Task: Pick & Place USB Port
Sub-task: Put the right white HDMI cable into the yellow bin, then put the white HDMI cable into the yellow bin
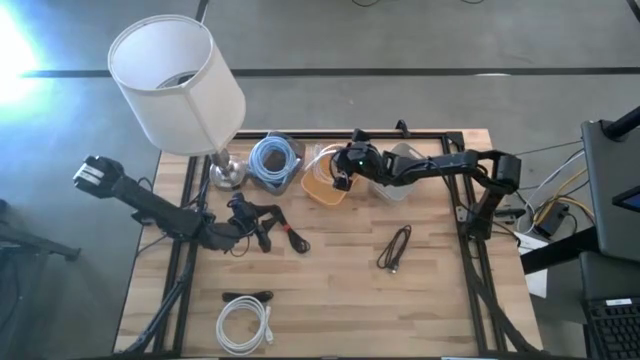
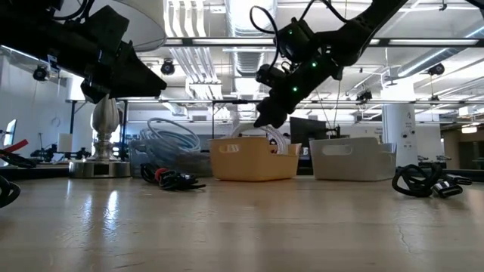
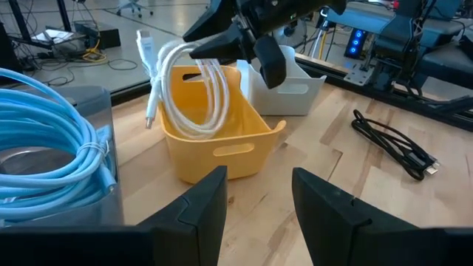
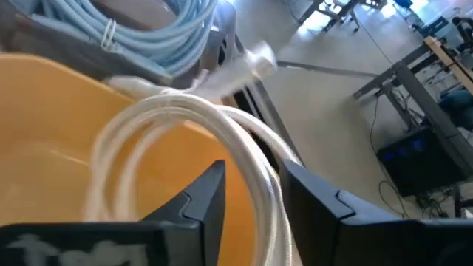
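White USB cable (image 3: 194, 89) coil droops into the yellow bin (image 3: 222, 140) at the surface's far edge, directly below our right hand (image 1: 341, 174), whose jaws are apart; left hand (image 3: 255, 210) spread, farther off.

White cable (image 4: 222, 140) loops over yellow bin (image 4: 52, 133), passing between right gripper (image 4: 251, 196) fingers; jaws apart. Light-blue cable coil (image 4: 140, 29) beyond bin.

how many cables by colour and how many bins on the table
white cables: 2 (one over the yellow bin; one coiled)
blue cables: 1
black cables: 3
bins: 3 (yellow, white, grey)
total: 9
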`<state>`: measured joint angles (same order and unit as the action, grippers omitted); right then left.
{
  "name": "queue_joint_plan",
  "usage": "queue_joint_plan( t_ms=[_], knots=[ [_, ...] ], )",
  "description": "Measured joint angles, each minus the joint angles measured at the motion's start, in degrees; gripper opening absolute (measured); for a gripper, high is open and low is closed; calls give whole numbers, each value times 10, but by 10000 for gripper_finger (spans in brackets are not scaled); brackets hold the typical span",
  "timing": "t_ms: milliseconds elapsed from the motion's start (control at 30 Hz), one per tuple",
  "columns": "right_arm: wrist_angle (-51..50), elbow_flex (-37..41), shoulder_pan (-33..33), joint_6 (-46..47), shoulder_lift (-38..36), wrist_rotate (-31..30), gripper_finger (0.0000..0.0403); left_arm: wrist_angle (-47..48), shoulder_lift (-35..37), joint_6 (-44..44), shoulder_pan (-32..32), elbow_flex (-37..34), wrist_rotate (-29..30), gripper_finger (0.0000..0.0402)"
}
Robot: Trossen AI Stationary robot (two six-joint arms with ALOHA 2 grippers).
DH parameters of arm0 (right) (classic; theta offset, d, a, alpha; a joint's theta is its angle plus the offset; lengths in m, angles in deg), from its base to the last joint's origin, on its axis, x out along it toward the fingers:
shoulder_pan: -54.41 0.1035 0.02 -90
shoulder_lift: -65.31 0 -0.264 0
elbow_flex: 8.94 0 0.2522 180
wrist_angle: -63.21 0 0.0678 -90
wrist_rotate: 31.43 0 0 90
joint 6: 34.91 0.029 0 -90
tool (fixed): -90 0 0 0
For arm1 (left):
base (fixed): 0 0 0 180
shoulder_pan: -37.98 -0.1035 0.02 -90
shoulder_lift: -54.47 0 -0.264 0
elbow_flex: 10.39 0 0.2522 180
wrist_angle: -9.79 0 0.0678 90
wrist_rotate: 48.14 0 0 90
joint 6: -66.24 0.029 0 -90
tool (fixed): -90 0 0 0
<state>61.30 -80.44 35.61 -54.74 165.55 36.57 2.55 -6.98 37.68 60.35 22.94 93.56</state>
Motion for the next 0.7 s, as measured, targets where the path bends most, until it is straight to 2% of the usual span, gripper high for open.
queue_joint_plan(
  t_ms=[367,700],
  knots=[
    [-33,0,2,34,-1,-4,184,-2,0,-6,0,0,-5,156],
    [-46,0,59,34,-33,-4,192,-60,0,33,17,3,-100,156]
  ],
)
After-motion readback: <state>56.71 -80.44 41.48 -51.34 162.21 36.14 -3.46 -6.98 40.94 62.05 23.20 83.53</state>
